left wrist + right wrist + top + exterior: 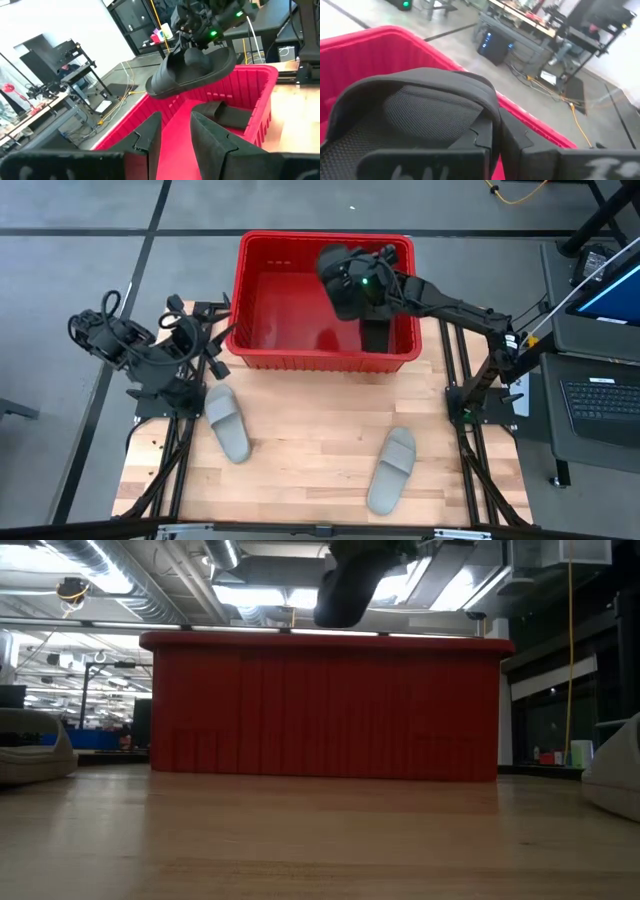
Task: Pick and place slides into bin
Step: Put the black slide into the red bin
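While the right pincer is hanging above the far right part of the red bin, it is clamping a black slide by the strap, its fingers pinched narrow on that strap. In the low view this black slide is hovering clear above the bin's rim, tilted with one end lower. In the left wrist view the same slide is floating over the red wall of the bin, and a second black slide is lying on the bin's floor beneath it, towards the right side of the bin.

Over by the left edge of the bench, just beside the bin's left wall, the left pincer is waiting with its fingers spread fairly wide and gripping nothing.

Two light grey slides are lying on the bare bench in front of the bin: one grey slide is resting near the left edge, close to the left arm's base, and the other grey slide is sitting towards the near right corner. They are well apart from each other, and neither is touching the bin.
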Controlling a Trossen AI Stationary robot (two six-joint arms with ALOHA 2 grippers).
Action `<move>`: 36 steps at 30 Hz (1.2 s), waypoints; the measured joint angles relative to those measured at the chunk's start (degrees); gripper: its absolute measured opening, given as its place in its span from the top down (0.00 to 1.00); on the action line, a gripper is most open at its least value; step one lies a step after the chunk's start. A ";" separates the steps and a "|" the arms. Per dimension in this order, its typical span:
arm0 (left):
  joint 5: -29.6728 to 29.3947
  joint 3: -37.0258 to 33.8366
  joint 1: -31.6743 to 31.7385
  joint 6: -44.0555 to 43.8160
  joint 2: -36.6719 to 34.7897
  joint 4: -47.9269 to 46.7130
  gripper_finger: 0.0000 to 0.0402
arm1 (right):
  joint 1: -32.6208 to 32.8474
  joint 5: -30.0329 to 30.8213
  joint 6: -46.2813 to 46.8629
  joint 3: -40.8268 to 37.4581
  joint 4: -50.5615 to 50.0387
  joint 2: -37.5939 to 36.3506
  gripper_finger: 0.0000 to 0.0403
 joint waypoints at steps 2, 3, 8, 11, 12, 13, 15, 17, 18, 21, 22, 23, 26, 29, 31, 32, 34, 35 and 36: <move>0.00 0.00 0.02 1.17 -0.53 0.00 0.76 | -1.23 -0.42 0.37 -0.04 -0.16 0.30 0.96; -0.02 0.00 0.02 1.78 -0.73 0.00 0.76 | -1.66 -0.41 0.89 -0.04 -0.05 0.68 0.96; 0.01 0.00 0.02 4.23 -1.54 0.04 0.76 | -3.92 -0.53 2.93 -0.04 0.20 3.02 0.96; 0.03 0.00 0.02 4.80 -2.22 0.05 0.76 | -4.64 -0.58 4.51 -0.07 0.31 4.70 0.96; 0.04 0.00 0.02 4.80 -2.44 0.06 0.76 | -4.89 -0.61 5.00 -0.07 0.33 5.30 0.96; 0.04 0.00 0.02 4.80 -2.63 0.04 0.76 | -5.11 -0.59 5.69 -0.07 0.25 5.87 0.96; 0.02 0.00 0.02 4.82 -2.97 0.07 0.76 | -5.43 -1.36 7.17 -0.09 -0.04 7.02 0.96; 0.04 0.00 0.02 4.82 -3.29 0.06 0.76 | -5.89 -3.76 8.82 -0.11 -0.40 7.92 0.96; 0.06 0.00 0.02 4.82 -3.49 0.04 0.76 | -6.00 -4.76 9.66 -0.11 -0.64 8.42 0.96; 0.10 0.00 0.02 4.82 -4.01 0.07 0.76 | -6.45 -5.16 12.56 -0.11 -2.79 9.94 0.96; 0.09 0.00 0.02 4.82 -4.14 0.07 0.76 | -6.62 -5.21 13.66 -0.11 -3.84 10.50 0.96; 0.11 0.00 0.02 4.82 -4.24 0.07 0.76 | -6.81 -5.25 14.62 -0.11 -5.05 10.99 0.96; 0.09 0.00 0.02 4.82 -4.52 0.07 0.77 | -7.32 -5.18 16.92 -0.13 -8.82 12.22 0.96; 0.09 0.00 0.02 4.82 -4.65 0.07 0.77 | -7.44 -5.03 18.68 -0.15 -10.42 13.31 0.96; 0.09 0.00 0.02 4.82 -4.66 0.09 0.77 | -7.38 -5.03 19.53 -0.15 -10.34 13.65 0.96; 0.09 0.00 0.02 4.82 -4.66 0.09 0.77 | -7.38 -4.99 19.53 -0.15 -10.28 13.77 0.96; 0.09 0.00 0.02 4.82 -4.61 0.09 0.77 | -7.38 -4.84 19.65 -0.15 -10.06 14.11 0.96; 0.09 0.00 0.02 4.82 -4.61 0.09 0.77 | -7.38 -4.42 19.81 -0.15 -9.86 14.35 0.96; 0.09 0.00 0.02 4.82 -4.61 0.09 0.77 | -7.38 -3.82 19.91 -0.15 -9.82 14.60 0.96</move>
